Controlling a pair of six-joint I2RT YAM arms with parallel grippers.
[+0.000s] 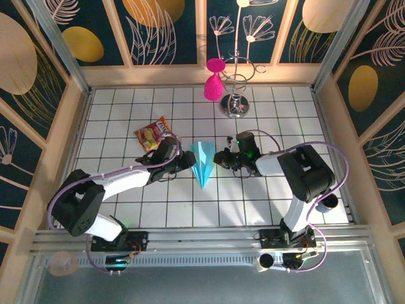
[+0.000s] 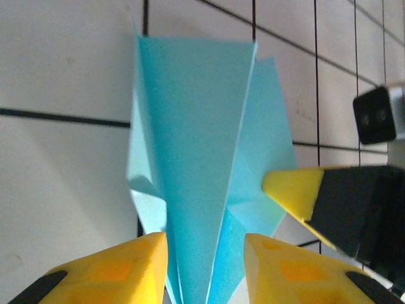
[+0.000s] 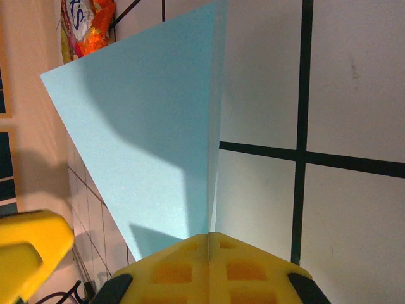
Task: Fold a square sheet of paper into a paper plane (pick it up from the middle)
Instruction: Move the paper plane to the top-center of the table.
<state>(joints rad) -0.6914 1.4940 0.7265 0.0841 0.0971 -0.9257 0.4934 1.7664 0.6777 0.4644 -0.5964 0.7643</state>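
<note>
The square sheet of paper is folded into a light-blue paper plane (image 1: 202,163) that lies mid-table, nose toward the near edge. My left gripper (image 1: 189,159) is at its left side. In the left wrist view the plane (image 2: 196,145) runs between the yellow fingers (image 2: 130,266), and my left gripper (image 2: 205,244) is open above and beside it. My right gripper (image 1: 219,158) is at the plane's right side. In the right wrist view it (image 3: 209,237) is shut on the plane (image 3: 145,126), whose wing rises from the seam between the pads.
A red-and-yellow snack packet (image 1: 154,133) lies behind the left gripper. A pink vase (image 1: 213,82) and a metal stand (image 1: 235,104) are at the back centre. Wooden walls (image 1: 69,126) border the white tiled table (image 1: 253,202).
</note>
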